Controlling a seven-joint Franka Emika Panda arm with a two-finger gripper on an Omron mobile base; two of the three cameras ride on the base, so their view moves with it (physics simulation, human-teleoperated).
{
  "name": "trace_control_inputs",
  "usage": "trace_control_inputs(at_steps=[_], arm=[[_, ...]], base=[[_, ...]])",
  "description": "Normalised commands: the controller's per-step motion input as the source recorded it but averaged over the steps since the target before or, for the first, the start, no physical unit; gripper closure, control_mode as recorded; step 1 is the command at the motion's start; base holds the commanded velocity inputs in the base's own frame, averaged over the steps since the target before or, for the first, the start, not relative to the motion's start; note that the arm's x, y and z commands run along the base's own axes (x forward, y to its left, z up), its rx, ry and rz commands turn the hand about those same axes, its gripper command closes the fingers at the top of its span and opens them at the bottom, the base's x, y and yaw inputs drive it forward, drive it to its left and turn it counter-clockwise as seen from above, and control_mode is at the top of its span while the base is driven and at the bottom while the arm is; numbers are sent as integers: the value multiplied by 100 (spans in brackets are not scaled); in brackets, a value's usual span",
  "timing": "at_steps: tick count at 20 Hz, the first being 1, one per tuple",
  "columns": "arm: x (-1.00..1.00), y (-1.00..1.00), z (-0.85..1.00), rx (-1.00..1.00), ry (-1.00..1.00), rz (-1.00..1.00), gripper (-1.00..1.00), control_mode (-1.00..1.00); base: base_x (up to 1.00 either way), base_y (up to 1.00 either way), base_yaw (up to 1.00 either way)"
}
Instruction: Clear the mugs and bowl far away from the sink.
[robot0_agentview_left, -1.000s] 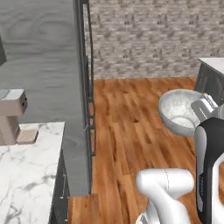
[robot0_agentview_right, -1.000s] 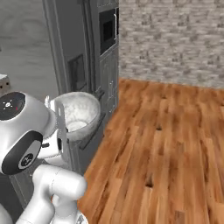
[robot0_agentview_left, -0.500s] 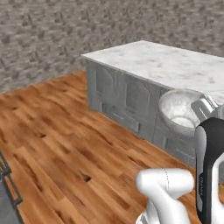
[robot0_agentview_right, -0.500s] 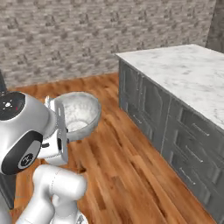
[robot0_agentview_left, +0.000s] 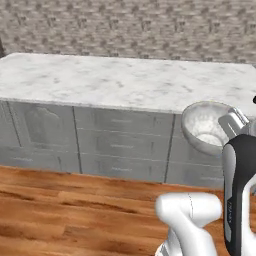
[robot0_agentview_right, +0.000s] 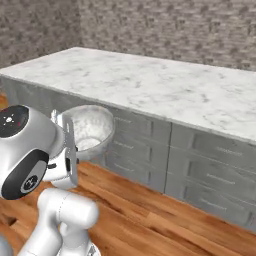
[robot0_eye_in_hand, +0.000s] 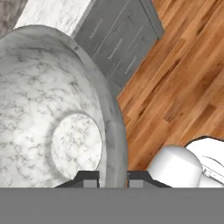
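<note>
Left base view: bowl sits up in the air at right, mouth tipped toward the camera, nothing visible inside but its pale speckled floor. It's carried off the floor, in front of the cabinet drawers, rim about level w/ the front edge of the marble counter. Gripper is at the bowl's right rim; exact finger contact hard to read here. Stone wall runs behind the counter. Wood floor below.

Right base view: same bowl at left-centre, held just ahead of the arm's wrist, mouth facing up and toward the camera, interior bare. Gripper meets the near-left rim. Bowl hangs in front of the grey drawer fronts, below and just short of the counter's front edge, not resting on it. Floor under it.

Hand view: bowl takes the left half, round flat base visible, no contents. The two fingertips stand one on each side of the bowl wall, i.e. gripper narrowly closed, pinching the rim. Right of the rim: floor planks; top: drawer fronts and a counter corner.
</note>
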Motion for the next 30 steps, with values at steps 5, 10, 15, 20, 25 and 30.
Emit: trace_control_inputs(at_steps=[5, 10, 15, 20, 25, 30], arm=[[0, 0, 0, 0, 0, 0, 100, 100], [0, 0, 0, 0, 0, 0, 100, 100], [0, 0, 0, 0, 0, 0, 100, 100], [0, 0, 0, 0, 0, 0, 100, 100], [0, 0, 0, 0, 0, 0, 100, 100], [0, 0, 0, 0, 0, 0, 100, 100]], base=[[13, 8, -95], [100, 64, -41], [100, 11, -12], [100, -26, 0], [100, -44, 8], [97, -32, 14]])
